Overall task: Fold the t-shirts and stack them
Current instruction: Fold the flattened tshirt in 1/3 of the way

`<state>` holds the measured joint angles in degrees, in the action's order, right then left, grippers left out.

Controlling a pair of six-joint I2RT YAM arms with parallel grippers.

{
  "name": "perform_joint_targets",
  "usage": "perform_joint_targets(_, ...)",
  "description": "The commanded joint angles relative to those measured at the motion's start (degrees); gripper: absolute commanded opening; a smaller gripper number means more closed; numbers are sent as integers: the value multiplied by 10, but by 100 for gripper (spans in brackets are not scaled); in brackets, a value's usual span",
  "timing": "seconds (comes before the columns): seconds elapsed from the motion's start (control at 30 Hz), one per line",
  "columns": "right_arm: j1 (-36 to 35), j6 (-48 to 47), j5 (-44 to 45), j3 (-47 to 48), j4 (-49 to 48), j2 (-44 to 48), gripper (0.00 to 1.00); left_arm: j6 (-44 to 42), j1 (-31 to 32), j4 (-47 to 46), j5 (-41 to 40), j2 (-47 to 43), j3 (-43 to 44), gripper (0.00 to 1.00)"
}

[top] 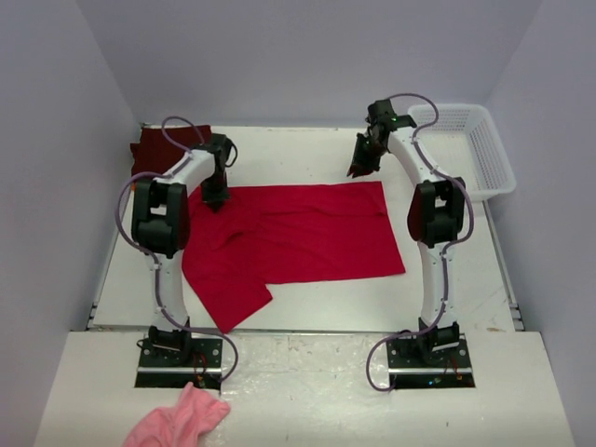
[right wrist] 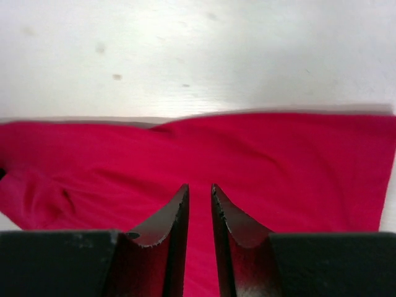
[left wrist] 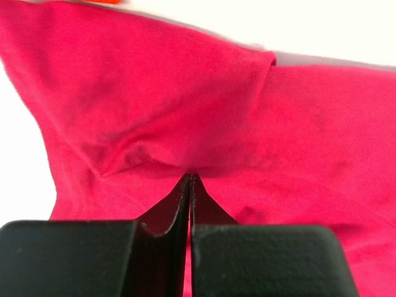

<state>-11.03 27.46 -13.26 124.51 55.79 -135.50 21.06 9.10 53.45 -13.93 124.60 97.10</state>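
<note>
The bright red t-shirt (top: 298, 237) lies spread across the middle of the table, with one part hanging toward the front left. My left gripper (top: 215, 197) is at its back left corner, shut on the red fabric (left wrist: 185, 124); creases run into the fingertips. My right gripper (top: 361, 165) hovers just beyond the shirt's back right edge, jaws a narrow gap apart and empty, with the flat red shirt (right wrist: 278, 161) below it. The dark maroon t-shirt (top: 154, 144) lies folded flat at the back left corner. Only an orange sliver (left wrist: 108, 1) of the third shirt shows.
A white mesh basket (top: 492, 154) stands at the back right corner. A small pink fluffy cloth (top: 182, 421) lies on the near ledge in front of the left arm's base. White walls close in the table on three sides.
</note>
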Motion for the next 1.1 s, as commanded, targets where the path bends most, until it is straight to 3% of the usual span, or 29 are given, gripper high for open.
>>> perform_joint_targets(0.0,-15,-61,-29,70,-22,56,23,28,-1,-78,-22,-73,-16,0)
perform_joint_targets(0.07,-22,-75,-29,92,-17,60,28,28,0,-83,-31,-99,-9,0)
perform_joint_targets(0.1,-23,-77,-24,106,-11,71,39,26,1,-83,-42,-105,-6,0)
perform_joint_targets(0.17,-28,-77,-33,100,-9,92,46,25,9,-80,-60,-131,-2,9)
perform_joint_targets(0.23,-36,-69,-33,61,-9,143,62,31,18,-72,-69,-150,-10,10)
perform_joint_targets(0.3,-55,-63,-24,-18,-14,188,68,37,27,-63,-84,-181,-23,12)
perform_joint_targets(0.33,-65,-63,3,-50,-18,243,69,42,35,-43,-88,-205,-36,19)
perform_joint_targets(0.4,-91,-53,43,-169,-38,303,71,57,45,-35,-83,-239,-61,23)
perform_joint_targets(0.5,-101,-23,75,-352,-89,435,73,81,75,-40,-46,-338,-172,40)
perform_joint_targets(0.6,-101,-9,70,-497,-123,537,73,108,110,-43,14,-429,-258,39)
perform_joint_targets(0.8,-115,31,46,-687,-154,683,73,172,189,11,14,-540,-366,31)
perform_joint_targets(1.07,-124,37,22,-738,-138,780,73,225,243,49,14,-594,-427,26)
